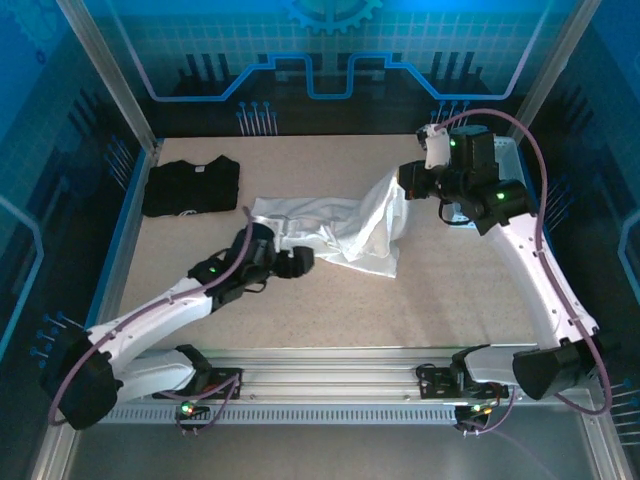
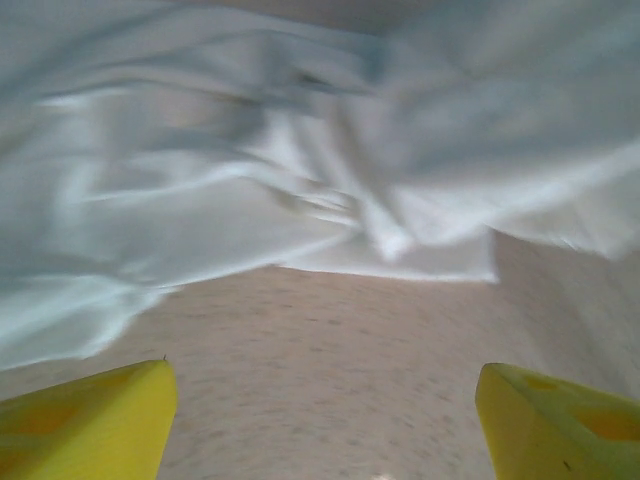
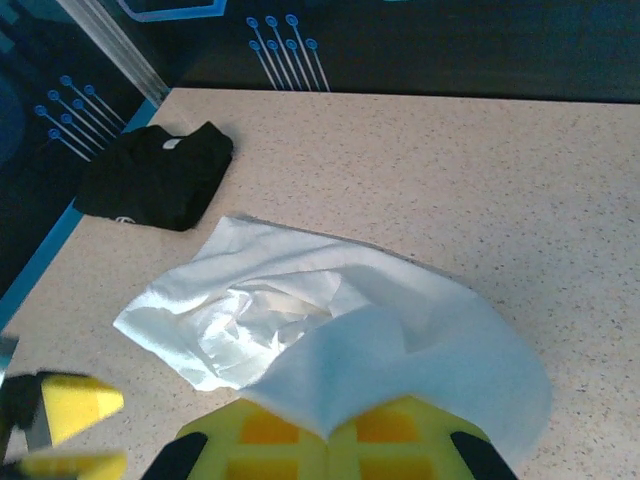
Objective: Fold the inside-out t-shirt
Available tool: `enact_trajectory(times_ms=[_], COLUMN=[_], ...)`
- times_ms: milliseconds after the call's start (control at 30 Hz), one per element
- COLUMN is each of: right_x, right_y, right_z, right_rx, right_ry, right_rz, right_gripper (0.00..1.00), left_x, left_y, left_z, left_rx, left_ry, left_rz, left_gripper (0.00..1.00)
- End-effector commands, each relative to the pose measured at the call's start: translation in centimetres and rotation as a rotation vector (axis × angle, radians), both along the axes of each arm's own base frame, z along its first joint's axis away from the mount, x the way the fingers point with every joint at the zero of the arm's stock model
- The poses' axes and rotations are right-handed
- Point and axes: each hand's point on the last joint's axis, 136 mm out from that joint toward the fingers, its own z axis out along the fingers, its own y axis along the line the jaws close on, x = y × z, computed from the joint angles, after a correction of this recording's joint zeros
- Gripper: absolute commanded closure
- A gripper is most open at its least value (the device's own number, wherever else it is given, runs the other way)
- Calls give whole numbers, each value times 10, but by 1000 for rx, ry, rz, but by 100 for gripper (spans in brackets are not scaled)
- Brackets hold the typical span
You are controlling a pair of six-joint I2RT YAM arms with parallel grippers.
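A speckled beige surface [image 1: 470, 290] sits inside dim blue walls [image 1: 320, 60] printed with circuit patterns, framed by aluminium posts [image 1: 108, 75] and a near rail [image 1: 330, 372].

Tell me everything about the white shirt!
The white t-shirt looks thin, soft and crumpled. Most of it lies bunched on the speckled table, while one end is lifted, pinched in the right pincer. The left pincer is open just in front of its edge, not touching it.
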Motion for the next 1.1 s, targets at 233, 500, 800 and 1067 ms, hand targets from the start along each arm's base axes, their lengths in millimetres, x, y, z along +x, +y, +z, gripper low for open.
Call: enact_trajectory(times_ms=[233, 500, 800, 1067], right_x=[28, 46, 52, 52], right_y=[-18, -31, -36, -39], right_z=[10, 9, 10, 8], right_rx=[38, 73, 89, 89], right_ry=[10, 19, 22, 24], right_rz=[-65, -92, -92, -97], right_gripper=[100, 100, 100, 100], left_x=[7, 52, 83, 101], left_y=[-101, -119, -117, -126], left_z=[-42, -86, -106, -100], left_rx=[148, 235, 223, 146], left_ry=[-97, -53, -60, -113], left_rz=[-296, -238, -153, -143], left_gripper=[28, 35, 37, 64])
